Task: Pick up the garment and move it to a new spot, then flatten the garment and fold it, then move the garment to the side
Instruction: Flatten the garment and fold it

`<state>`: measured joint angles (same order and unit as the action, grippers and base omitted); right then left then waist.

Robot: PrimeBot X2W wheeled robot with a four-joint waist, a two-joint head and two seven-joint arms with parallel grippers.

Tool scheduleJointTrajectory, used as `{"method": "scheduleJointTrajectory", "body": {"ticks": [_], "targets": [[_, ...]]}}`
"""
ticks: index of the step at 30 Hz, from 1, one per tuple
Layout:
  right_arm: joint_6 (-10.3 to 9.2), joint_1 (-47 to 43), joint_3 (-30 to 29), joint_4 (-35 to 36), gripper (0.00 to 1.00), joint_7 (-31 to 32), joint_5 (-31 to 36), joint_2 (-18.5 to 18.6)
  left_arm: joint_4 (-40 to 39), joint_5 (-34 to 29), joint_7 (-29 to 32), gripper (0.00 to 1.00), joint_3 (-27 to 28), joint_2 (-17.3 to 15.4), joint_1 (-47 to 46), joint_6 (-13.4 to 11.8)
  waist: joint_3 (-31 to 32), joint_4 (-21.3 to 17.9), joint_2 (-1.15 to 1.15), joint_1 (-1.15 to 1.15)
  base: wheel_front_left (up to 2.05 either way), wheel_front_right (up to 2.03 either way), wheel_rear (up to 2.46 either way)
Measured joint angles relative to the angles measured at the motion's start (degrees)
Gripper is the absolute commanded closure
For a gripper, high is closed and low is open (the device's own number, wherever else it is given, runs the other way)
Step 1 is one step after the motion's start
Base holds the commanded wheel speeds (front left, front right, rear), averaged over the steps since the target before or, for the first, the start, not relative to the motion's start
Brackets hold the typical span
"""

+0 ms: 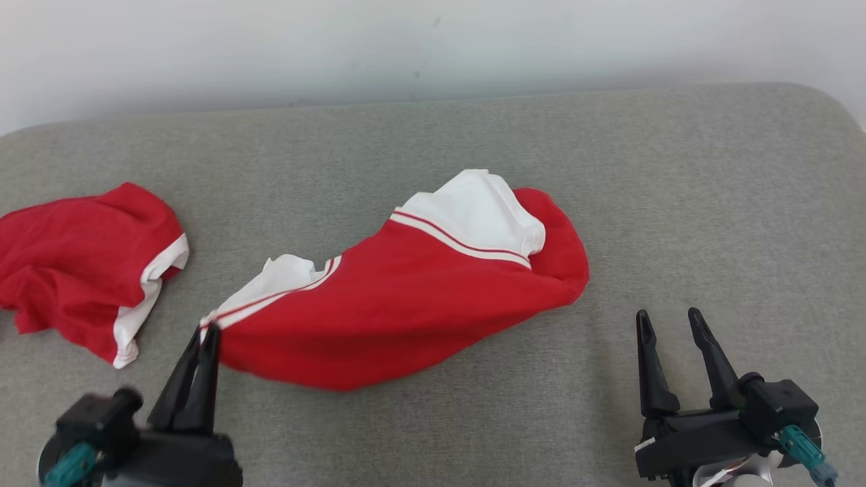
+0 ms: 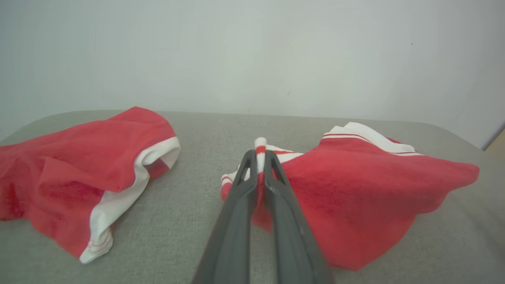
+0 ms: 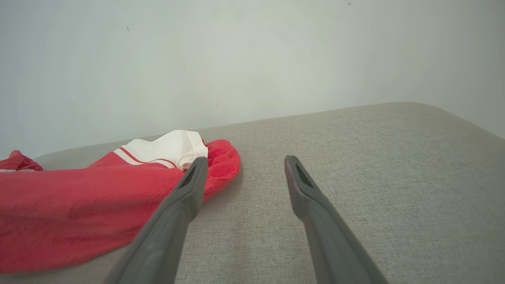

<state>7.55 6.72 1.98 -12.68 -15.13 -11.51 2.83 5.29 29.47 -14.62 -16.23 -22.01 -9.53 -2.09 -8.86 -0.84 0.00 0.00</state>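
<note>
While the left tool [image 1: 210, 330] grips the garment [image 1: 406, 304] by its striped lower-left corner, the cloth lies at mid-frame stretched toward the upper right, its far end nearer the open right tool [image 1: 668, 315].

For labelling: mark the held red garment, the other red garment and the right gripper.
held red garment [image 1: 406, 304], head view, its red body.
other red garment [image 1: 74, 250], head view, its red middle.
right gripper [image 1: 668, 315], head view, midway between its open fingertips.
</note>
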Motion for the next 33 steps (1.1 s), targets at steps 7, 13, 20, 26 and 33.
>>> {"method": "scheduleJointTrajectory", "body": {"ticks": [7,13,20,26,33], "targets": [[0.00,0.41,0.16,-0.65,0.00,0.00,0.01,-0.01,1.63,4.49,-0.11,1.00,2.65,2.98,9.77,-2.45,-0.18,1.56,0.00,0.00,0.00,0.00,0.00],[0.00,0.36,0.04,-1.13,0.00,0.00,0.10,0.00,5.43,4.27,-0.27,0.15,1.49,5.11,11.16,-1.83,0.11,1.60,0.00,0.00,0.00,0.00,0.00],[0.00,0.42,0.03,-1.44,0.00,0.00,0.36,0.00,2.11,0.96,-0.45,0.00,5.00,5.94,7.99,-1.32,0.51,1.48,0.00,0.00,0.00,0.00,0.00],[0.00,0.67,0.70,-1.82,0.00,0.00,0.03,0.00,-0.24,-2.21,-0.49,0.00,8.13,6.75,5.75,0.66,0.74,0.29,0.00,0.00,0.00,0.00,0.00],[0.00,1.55,1.38,-1.87,0.00,0.00,-0.56,0.00,1.46,-4.60,1.12,0.00,8.27,1.67,-5.31,4.22,0.49,-2.92,0.00,0.00,0.00,0.00,0.00]]}}
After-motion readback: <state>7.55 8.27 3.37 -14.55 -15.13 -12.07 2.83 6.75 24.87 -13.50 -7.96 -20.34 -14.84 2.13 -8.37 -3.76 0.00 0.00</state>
